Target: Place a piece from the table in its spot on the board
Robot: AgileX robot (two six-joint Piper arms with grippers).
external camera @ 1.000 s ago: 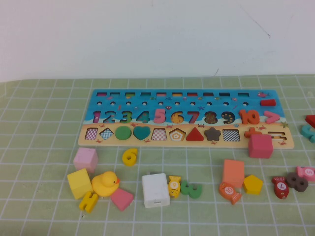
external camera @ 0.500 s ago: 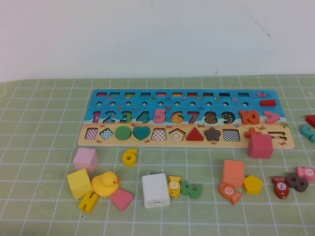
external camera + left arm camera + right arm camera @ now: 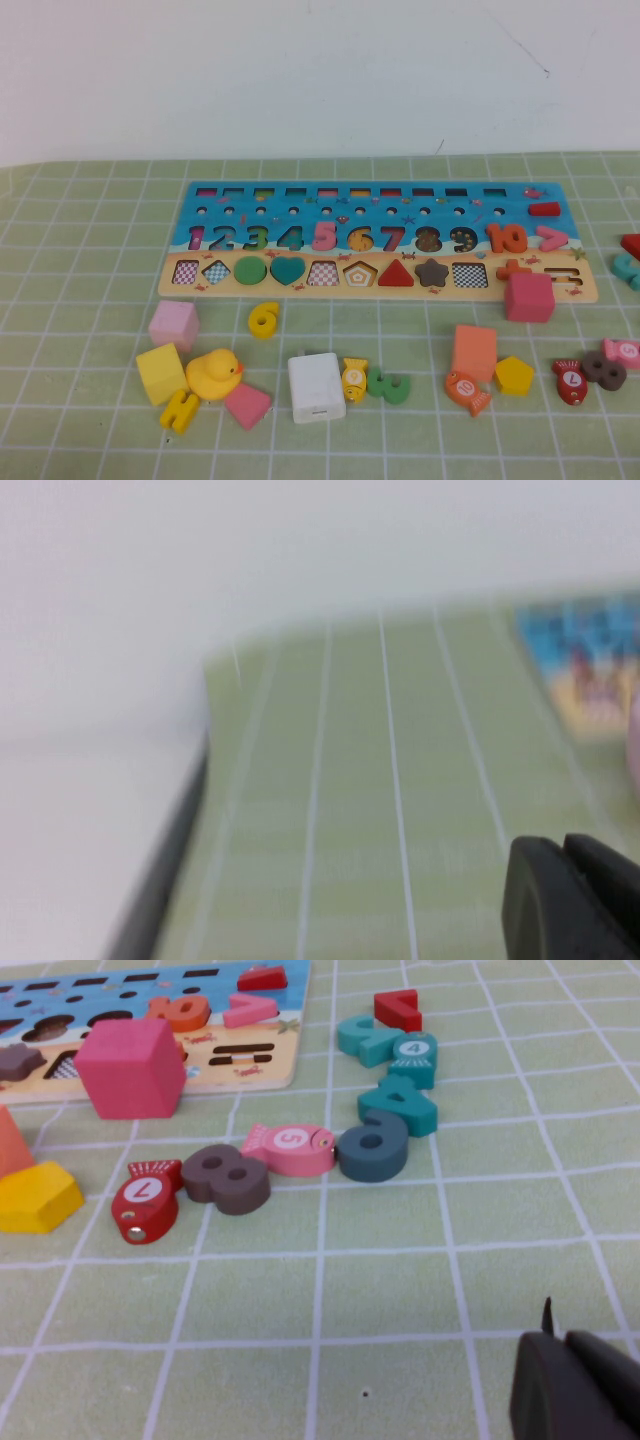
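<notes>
The yellow numeral "6" piece [image 3: 264, 320] lies flat on the green grid table [image 3: 90, 260], just in front of the board's left half. The long wooden board [image 3: 380, 240] lies across the middle, blue band with numerals above, tan band with shape cut-outs below. Neither arm shows in the high view. My left gripper [image 3: 565, 855] is shut and empty over bare table far left of the board. My right gripper [image 3: 565, 1345] is shut and empty over bare table near the front right, short of the loose pieces.
In front of the board lie a pink cube [image 3: 173, 325], yellow cube [image 3: 160, 372], yellow duck [image 3: 214, 373], white box [image 3: 316, 387], orange block [image 3: 474, 350], yellow pentagon [image 3: 514, 374], fish and numeral pieces [image 3: 290, 1145]. A magenta cube [image 3: 529, 296] sits at the board's front edge, near its right end.
</notes>
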